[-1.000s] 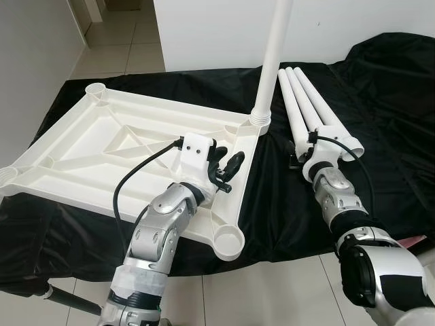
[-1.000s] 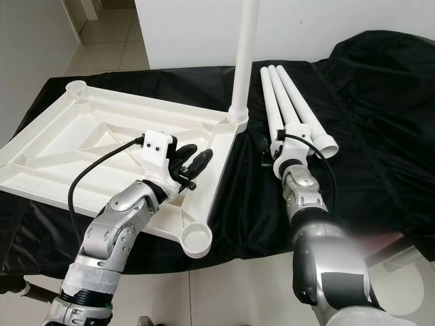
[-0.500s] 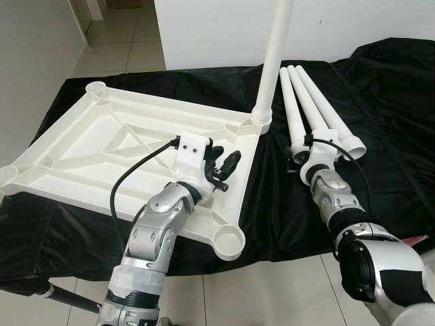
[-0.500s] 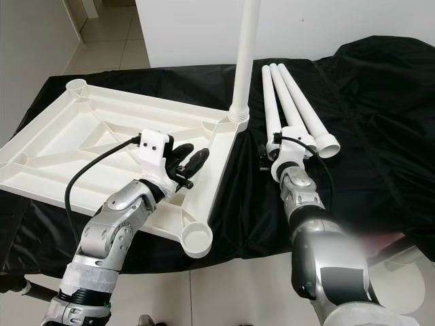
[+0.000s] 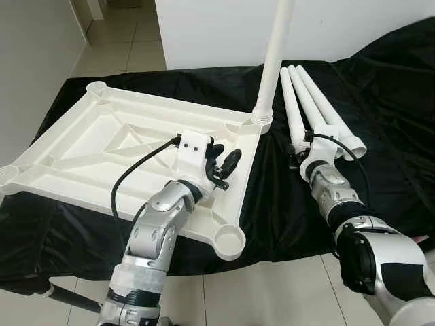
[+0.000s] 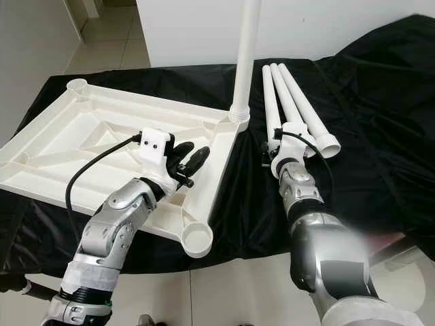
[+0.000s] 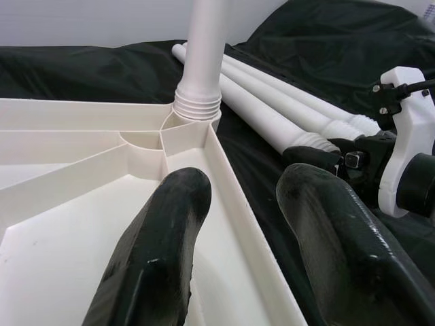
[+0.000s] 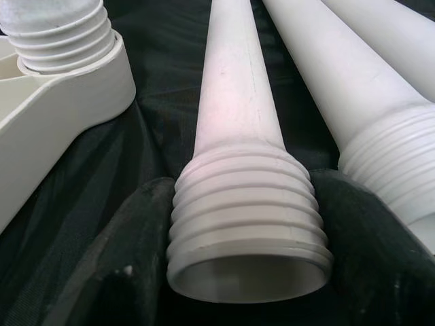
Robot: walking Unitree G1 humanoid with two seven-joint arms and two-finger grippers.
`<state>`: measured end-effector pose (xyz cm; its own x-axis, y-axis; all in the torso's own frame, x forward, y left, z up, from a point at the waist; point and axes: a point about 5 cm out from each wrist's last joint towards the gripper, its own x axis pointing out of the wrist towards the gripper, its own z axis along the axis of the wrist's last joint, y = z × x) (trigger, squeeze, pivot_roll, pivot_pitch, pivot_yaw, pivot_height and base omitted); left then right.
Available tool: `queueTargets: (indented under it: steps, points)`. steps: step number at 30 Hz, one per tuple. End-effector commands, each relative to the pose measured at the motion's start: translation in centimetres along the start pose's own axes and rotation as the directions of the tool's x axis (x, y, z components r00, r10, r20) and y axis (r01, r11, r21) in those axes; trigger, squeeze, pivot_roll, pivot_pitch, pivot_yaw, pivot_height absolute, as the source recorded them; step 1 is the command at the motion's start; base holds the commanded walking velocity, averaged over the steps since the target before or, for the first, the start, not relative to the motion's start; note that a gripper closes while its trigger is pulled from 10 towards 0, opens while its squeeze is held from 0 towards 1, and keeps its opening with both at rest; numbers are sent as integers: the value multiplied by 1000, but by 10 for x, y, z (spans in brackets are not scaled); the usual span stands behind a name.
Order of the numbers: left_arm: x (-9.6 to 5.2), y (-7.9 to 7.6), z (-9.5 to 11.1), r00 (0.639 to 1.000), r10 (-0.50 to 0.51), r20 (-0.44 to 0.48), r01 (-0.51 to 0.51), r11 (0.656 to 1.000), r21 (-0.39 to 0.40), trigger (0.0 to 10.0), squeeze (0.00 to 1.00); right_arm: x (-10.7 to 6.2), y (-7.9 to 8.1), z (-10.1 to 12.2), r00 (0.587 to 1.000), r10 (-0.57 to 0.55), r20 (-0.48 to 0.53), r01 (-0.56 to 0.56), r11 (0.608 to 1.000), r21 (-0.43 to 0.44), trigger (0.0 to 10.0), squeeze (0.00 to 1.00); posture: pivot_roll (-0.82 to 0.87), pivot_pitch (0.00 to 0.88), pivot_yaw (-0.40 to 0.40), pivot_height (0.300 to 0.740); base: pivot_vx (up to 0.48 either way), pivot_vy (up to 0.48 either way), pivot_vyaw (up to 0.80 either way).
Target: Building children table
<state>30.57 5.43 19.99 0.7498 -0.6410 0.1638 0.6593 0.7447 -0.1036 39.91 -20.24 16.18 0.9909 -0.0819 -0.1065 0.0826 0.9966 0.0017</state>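
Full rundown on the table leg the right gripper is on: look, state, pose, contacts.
The leg is a long white tube, plastic by its look, smooth along the shaft and ending in a ridged screw thread with an open hollow mouth. It lies flat on the black cloth, leftmost of three loose legs lying side by side, threaded end toward the robot. The right gripper has a black finger on each side of the thread, closed against it. It is not yet screwed into the tabletop.

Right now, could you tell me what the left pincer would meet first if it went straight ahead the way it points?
Probably the upright leg screwed into the tabletop's corner socket; the left pincer hangs open, aimed toward it, though depth is unclear.
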Motion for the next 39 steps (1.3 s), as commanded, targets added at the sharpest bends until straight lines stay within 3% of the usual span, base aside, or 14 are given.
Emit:
queueTargets:
  steps: [1, 2, 3, 6, 22, 23, 25, 26, 32, 33, 35, 38, 39]
  points:
    - [-1, 5, 0, 996, 88, -3, -88, 996, 11, 10000, 0, -1, -1, -10, 998, -13, -57, 14, 1000, 22, 4235, 0, 22, 123, 65, 740, 0, 0, 0]
    - [-1, 5, 1, 996, 88, -2, -88, 996, 12, 10000, 0, -1, -1, -10, 998, -16, -61, 17, 1000, 25, 4235, 0, 22, 123, 65, 740, 0, 0, 0]
    - [0, 5, 1, 996, 89, -2, -89, 996, 12, 10000, 0, -1, 0, -12, 997, -11, -70, 13, 1000, 22, 10000, 0, 26, 124, 65, 740, 0, 0, 0]
    - [0, 6, 2, 996, 91, 2, -91, 996, 16, 10000, 0, -2, 3, -15, 997, -7, -79, 6, 1000, -6, 10000, 0, 30, 126, 65, 740, 0, 0, 0]
    - [0, 6, 3, 995, 98, 6, -99, 995, 15, 10000, 0, -4, 9, -29, 987, -4, -160, 6, 1000, 17, 10000, 0, 37, 123, 62, 740, 0, 0, 0]
    - [-1, 5, 2, 995, 98, 6, -98, 995, 14, 10000, 0, -4, 9, -29, 987, -4, -159, 9, 1000, 30, 0, 0, 37, 122, 63, 740, 0, 0, 0]
    - [-1, 5, 2, 995, 97, 7, -97, 995, 14, 10000, 0, -4, 8, -29, 987, -8, -159, 14, 999, 39, 0, 0, 36, 121, 65, 740, 0, 0, 0]
    - [-1, 5, 2, 995, 96, 7, -96, 995, 14, 10000, 0, -4, 8, -29, 986, -15, -164, 22, 999, 40, 9843, 0, 36, 121, 65, 740, 0, 0, 0]
    - [0, 4, 3, 996, 94, 8, -94, 995, 14, 10000, 0, -5, 8, -32, 984, -16, -178, 22, 999, 31, 10000, 0, 38, 121, 64, 740, 0, 0, 0]
    - [0, 4, 3, 995, 95, 8, -95, 995, 14, 10000, 0, -6, 11, -36, 984, 9, -180, -2, 999, 38, 510, 0, 36, 119, 64, 740, 0, 0, 0]
    - [0, 4, 3, 995, 96, 7, -96, 995, 14, 10000, 0, -7, 14, -38, 983, 32, -181, -25, 999, 41, 0, 0, 35, 118, 65, 740, 0, 0, 0]
    - [0, 4, 2, 995, 95, 7, -95, 995, 15, 10000, 0, -8, 17, -42, 980, 43, -192, -40, 999, 20, 0, 0, 34, 115, 66, 740, 0, 0, 0]
    - [0, 4, 2, 995, 95, 6, -95, 995, 16, 10000, 0, -8, 17, -43, 980, 38, -194, -36, 999, 14, 10000, 0, 34, 115, 66, 740, 0, 0, 0]
